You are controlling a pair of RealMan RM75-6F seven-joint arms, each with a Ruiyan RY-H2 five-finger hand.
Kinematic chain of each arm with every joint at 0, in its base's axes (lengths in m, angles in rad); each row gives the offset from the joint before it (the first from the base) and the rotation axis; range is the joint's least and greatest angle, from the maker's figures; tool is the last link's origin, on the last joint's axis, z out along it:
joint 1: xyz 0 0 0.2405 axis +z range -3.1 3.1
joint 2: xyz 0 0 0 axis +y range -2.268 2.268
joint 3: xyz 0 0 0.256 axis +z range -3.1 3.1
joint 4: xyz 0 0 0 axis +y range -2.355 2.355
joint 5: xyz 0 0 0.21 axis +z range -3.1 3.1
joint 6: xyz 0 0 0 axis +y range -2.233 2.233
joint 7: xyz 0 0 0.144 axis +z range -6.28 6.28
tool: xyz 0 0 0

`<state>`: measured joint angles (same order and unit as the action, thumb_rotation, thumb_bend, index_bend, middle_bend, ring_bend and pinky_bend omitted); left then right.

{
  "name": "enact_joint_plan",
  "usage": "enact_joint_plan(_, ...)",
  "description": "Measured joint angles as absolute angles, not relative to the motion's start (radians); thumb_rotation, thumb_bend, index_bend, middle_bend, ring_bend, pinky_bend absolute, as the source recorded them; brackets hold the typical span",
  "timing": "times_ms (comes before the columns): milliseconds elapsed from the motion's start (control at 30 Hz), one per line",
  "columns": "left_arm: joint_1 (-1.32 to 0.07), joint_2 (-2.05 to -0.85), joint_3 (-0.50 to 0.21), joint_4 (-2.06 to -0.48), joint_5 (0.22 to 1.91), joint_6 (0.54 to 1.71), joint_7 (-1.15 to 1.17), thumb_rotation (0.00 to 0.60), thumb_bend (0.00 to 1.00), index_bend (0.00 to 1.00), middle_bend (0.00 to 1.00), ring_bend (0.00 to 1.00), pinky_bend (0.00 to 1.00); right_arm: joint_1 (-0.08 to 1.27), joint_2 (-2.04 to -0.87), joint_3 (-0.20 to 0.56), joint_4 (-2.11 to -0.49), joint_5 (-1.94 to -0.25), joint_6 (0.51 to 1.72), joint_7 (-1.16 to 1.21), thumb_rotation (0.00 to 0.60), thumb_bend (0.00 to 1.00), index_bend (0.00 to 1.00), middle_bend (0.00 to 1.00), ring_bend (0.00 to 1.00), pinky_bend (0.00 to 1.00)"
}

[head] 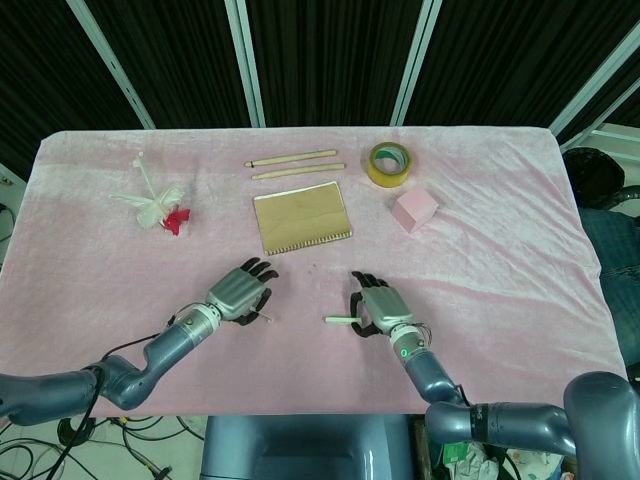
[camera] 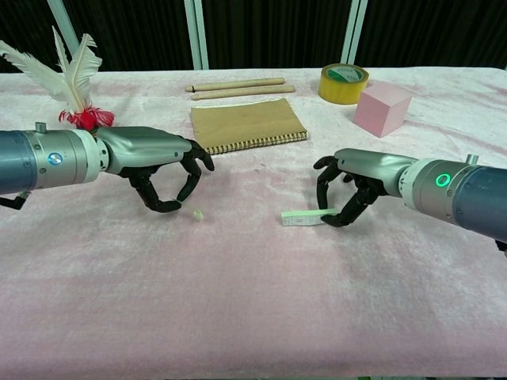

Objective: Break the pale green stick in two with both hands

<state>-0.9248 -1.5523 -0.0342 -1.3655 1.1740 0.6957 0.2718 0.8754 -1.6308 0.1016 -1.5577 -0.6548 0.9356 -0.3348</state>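
Observation:
The pale green stick is in two pieces. My left hand [camera: 162, 170] [head: 240, 292] is opening, and the short piece [camera: 195, 212] [head: 262, 316] lies just beyond its fingertips on the pink cloth. The longer piece [camera: 301, 217] [head: 338, 320] sticks out leftward from the curled fingers of my right hand [camera: 348, 186] [head: 380, 305], close to the cloth. The two hands are apart, with a wide gap between the pieces.
A brown spiral notebook [head: 301, 217] lies behind the hands, and two wooden sticks [head: 292, 158] beyond it. A yellow tape roll [head: 389, 163] and a pink cube [head: 414, 209] sit at the back right. A feather toy with a red base [head: 160, 205] lies at the back left.

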Motion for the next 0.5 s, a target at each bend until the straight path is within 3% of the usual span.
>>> enact_joint_plan(200, -0.926, -1.562, -0.028, -1.361, 1.135, 0.692, 0.322, 0.6, 0.15, 0.29, 0.07, 0.0, 0.0, 0.878, -1.622, 0.103, -1.565, -0.643, 0.911, -0.358, 0.6, 0.25, 0.32, 0.0, 0.0, 0.07)
enact_joint_plan(333, -0.929, -1.562, -0.032, -1.365, 1.114, 0.695, 0.344, 0.6, 0.12, 0.22, 0.06, 0.0, 0.0, 0.89, -1.598, 0.099, -1.579, -0.632, 0.89, -0.39, 0.6, 0.19, 0.18, 0.0, 0.0, 0.07)
enact_joint_plan(500, -0.929, -1.544, -0.044, -1.39, 1.104, 0.702, 0.341, 0.6, 0.1, 0.19, 0.05, 0.0, 0.0, 0.901, -1.556, 0.105, -1.622, -0.607, 0.87, -0.402, 0.6, 0.17, 0.12, 0.0, 0.0, 0.07)
